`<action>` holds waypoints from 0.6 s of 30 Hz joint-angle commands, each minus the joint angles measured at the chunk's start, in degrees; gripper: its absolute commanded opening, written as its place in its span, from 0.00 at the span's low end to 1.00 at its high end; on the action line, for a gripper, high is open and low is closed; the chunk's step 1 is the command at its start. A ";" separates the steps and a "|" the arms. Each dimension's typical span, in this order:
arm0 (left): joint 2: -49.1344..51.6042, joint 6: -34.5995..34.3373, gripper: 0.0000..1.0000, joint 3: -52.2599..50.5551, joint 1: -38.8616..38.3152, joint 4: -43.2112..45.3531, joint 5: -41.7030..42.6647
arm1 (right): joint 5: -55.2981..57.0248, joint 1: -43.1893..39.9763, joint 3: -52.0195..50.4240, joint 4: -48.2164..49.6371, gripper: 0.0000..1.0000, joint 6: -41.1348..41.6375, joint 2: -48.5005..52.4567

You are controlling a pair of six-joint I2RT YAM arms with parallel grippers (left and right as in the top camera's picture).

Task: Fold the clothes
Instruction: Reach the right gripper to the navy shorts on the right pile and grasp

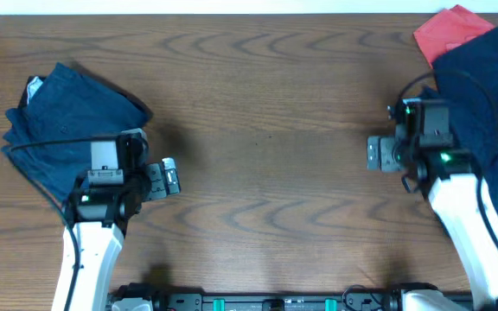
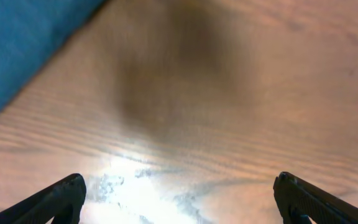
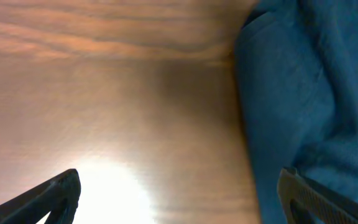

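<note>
A folded pair of navy shorts (image 1: 72, 117) with a white inner label lies at the left of the table; its edge shows in the left wrist view (image 2: 23, 43). A second pile of navy shorts (image 1: 487, 95) lies at the right, partly under the right arm; it fills the right side of the right wrist view (image 3: 309, 93). My left gripper (image 1: 169, 177) is open and empty over bare wood (image 2: 179, 199), right of the folded shorts. My right gripper (image 1: 375, 153) is open and empty (image 3: 179, 199), just left of the right pile.
A red cloth (image 1: 450, 30) lies at the back right corner, partly under the navy pile. The wooden table (image 1: 266, 130) runs between the two arms. The arms' base rail (image 1: 275, 301) sits at the front edge.
</note>
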 commanded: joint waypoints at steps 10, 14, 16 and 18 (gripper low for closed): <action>1.40 -0.48 0.98 1.05 0.22 -0.42 0.15 | 12.24 -10.93 1.16 6.69 0.81 2.95 19.32; 1.40 -0.48 0.98 1.05 0.22 -0.42 0.15 | 12.15 -13.29 1.16 6.91 0.27 3.61 22.01; 1.40 -0.48 0.98 1.05 0.22 -0.42 0.15 | 11.58 -13.60 1.20 6.56 0.01 3.82 22.08; 1.40 -0.48 0.98 1.05 0.22 -0.42 0.15 | 9.49 -13.22 1.90 5.97 0.01 3.76 21.03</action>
